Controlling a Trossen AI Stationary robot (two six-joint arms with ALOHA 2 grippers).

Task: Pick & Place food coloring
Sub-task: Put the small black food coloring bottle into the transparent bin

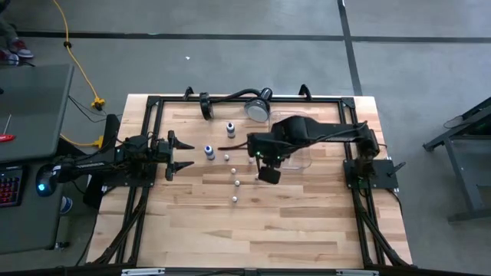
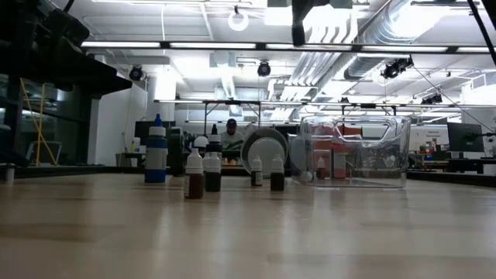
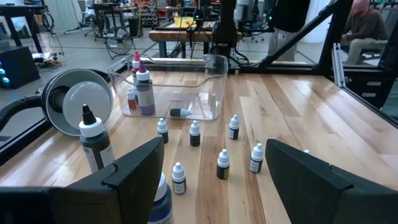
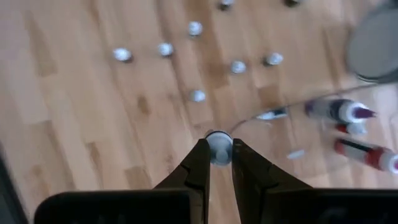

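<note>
Above the middle of the tabletop, near the clear tray's edge, my right gripper points down, clenched on 1 small white-capped bottle pinched between the 2 fingers. In the right wrist view the cap sits right at the fingertips, over bare wood just beside the tray's corner.

My left gripper waits low by the left edge of the tabletop, released, fingers spread wide, nothing between them.

Loose small bottles stand upright on the wood in the middle of the tabletop, between my 2 grippers, apart from each other; I count about 7 white caps in the left wrist view. A taller blue bottle stands just in front of the left gripper, and a black-capped dark bottle stands near it, toward the far edge.

Inside the tray: 2 tall pink-tipped bottles upright at 1 end, and 1 small bottle lying on its side on the tray floor.

The round silver lamp on its black gooseneck lies near the far edge of the tabletop, beside the tray.

A seated person shows in the room beyond the table.
</note>
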